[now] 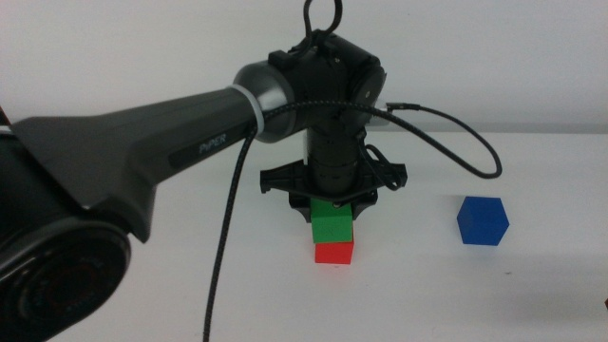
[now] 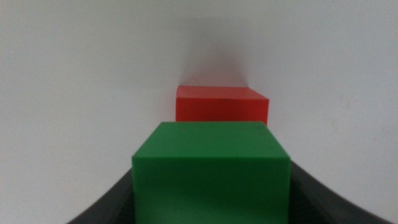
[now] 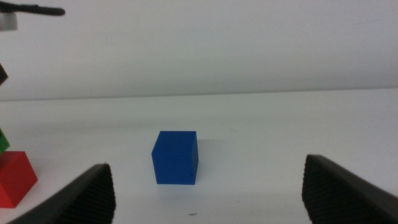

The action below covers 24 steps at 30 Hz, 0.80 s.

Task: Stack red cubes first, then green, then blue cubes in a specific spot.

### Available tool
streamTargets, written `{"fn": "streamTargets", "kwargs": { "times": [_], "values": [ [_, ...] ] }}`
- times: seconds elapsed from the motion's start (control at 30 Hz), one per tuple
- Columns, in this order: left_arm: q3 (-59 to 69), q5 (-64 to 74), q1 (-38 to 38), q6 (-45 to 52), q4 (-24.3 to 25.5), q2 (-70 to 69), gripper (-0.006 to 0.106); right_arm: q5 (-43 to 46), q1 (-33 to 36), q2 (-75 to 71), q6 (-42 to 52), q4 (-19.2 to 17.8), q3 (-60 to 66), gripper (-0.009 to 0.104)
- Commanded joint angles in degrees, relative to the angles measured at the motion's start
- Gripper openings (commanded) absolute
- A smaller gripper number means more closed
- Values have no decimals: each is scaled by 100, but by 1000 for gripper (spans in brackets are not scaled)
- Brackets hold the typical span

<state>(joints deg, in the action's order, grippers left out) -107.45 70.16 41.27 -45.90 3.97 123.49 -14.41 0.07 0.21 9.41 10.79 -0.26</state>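
Right now the left gripper (image 1: 332, 203) hangs over the middle of the white surface (image 1: 532, 294), its jaws pinching the green cube (image 1: 332, 224), which is still just above the red cube (image 1: 334, 252). In the middle view the green cube looks held slightly toward the left of the red one rather than square over it; its weight is not yet resting there. The left wrist view shows the red cube (image 2: 222, 104) peeking out beyond the green cube (image 2: 211, 169), which suggests an offset along that direction too.

The main risk, as I judge it, is in the release: if the jaws spread unevenly or drag on lifting, the green cube could twist or slide off, and an overhanging green cube would make a poor base for the blue cube (image 1: 482, 221). A sideways pull-away could also knock the red cube off its spot.

The blue cube stands alone, well apart to the right of the stack. The right gripper (image 3: 208, 193) faces it with jaws spread wide, not touching it. Bare surface lies all around the blue cube (image 3: 175, 157) and between it and the stack, so there is room to approach; the left arm (image 1: 142, 157) crowds the stack's left side.
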Motion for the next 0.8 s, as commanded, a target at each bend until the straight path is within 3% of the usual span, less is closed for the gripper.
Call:
{"fn": "streamTargets", "kwargs": {
  "times": [0.0,0.77],
  "values": [
    [-48,92,57,78,-54,85,0,16,-50,-226,41,-17,244,80],
    [-81,-193,120,89,72,117,0,16,-50,-226,41,-17,244,80]
  ]
}}
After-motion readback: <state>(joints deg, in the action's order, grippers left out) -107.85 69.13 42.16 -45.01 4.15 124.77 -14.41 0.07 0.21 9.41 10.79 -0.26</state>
